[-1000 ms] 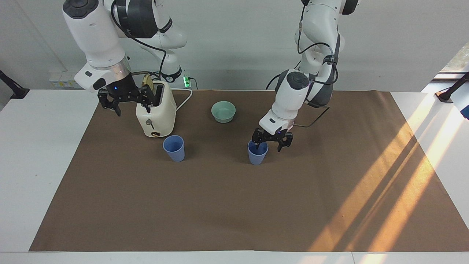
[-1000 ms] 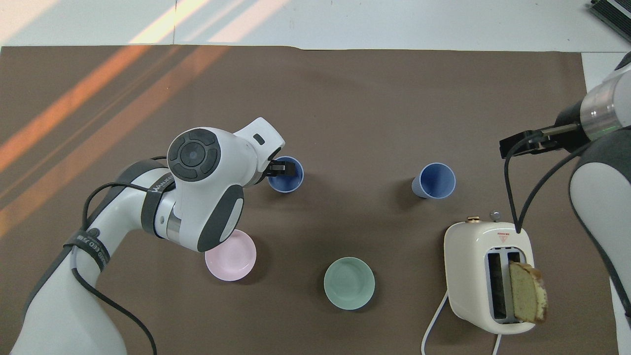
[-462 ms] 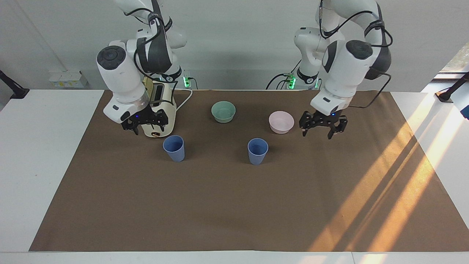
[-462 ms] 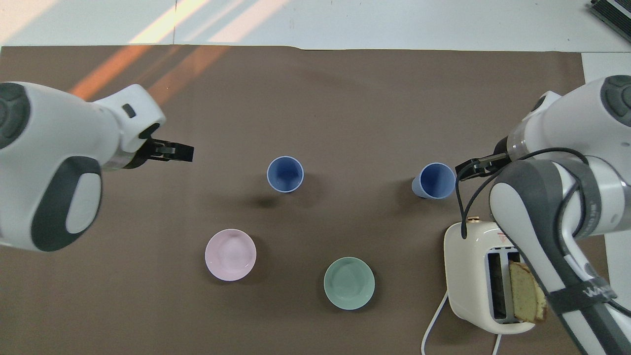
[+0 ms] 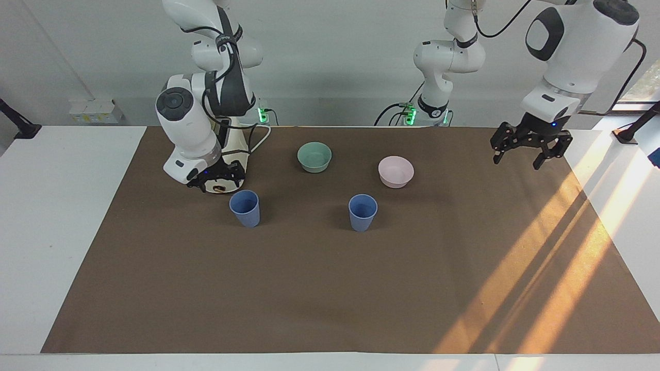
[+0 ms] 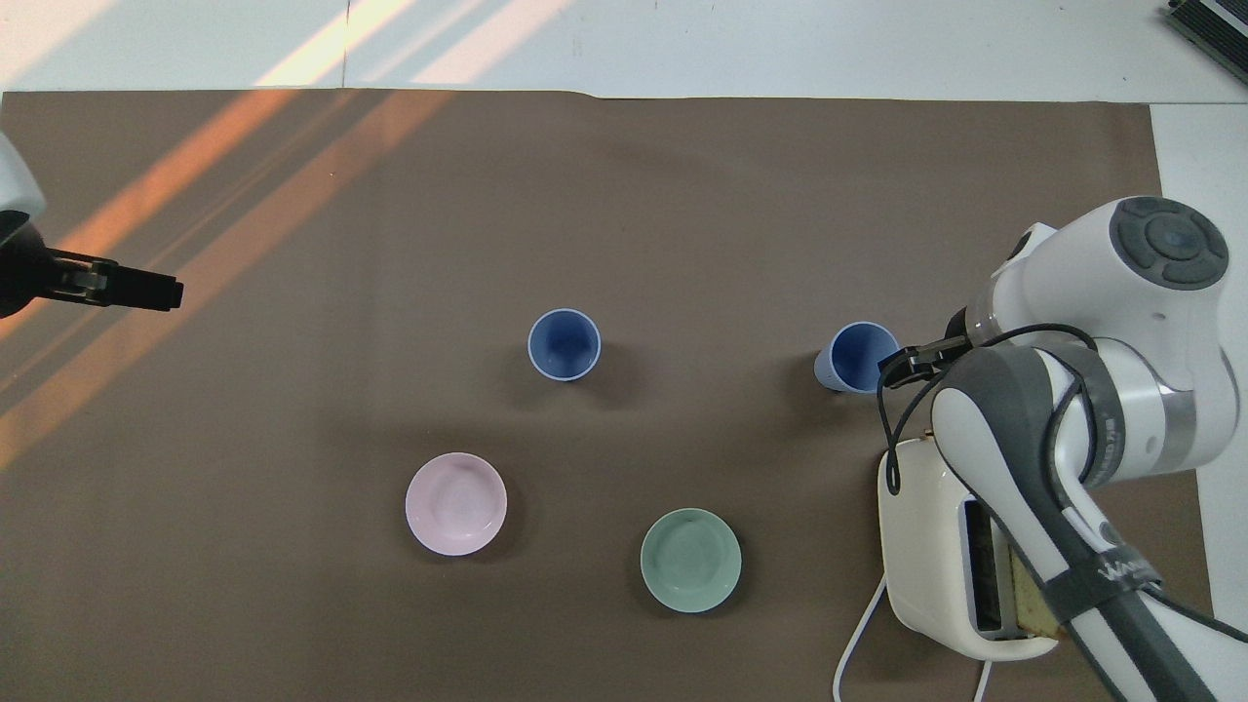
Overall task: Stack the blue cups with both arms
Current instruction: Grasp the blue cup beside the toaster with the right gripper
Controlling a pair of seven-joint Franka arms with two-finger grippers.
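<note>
Two blue cups stand upright and apart on the brown mat. One cup (image 5: 363,212) (image 6: 564,344) is at the mat's middle. The other cup (image 5: 245,207) (image 6: 858,357) stands close to the toaster, toward the right arm's end. My right gripper (image 5: 216,181) (image 6: 902,359) hangs low between the toaster and that cup, open and empty, close beside the cup's rim. My left gripper (image 5: 517,157) (image 6: 166,292) is raised over the mat's edge at the left arm's end, open and empty, well away from both cups.
A cream toaster (image 5: 240,161) (image 6: 926,546) with a bread slice (image 6: 1029,604) in it stands under the right arm. A mint-green bowl (image 5: 314,156) (image 6: 690,560) and a pink bowl (image 5: 395,171) (image 6: 456,503) sit nearer to the robots than the cups.
My left gripper has drawn back from the middle cup, rising toward the left arm's end of the table. My right gripper has come down past the toaster toward the other cup.
</note>
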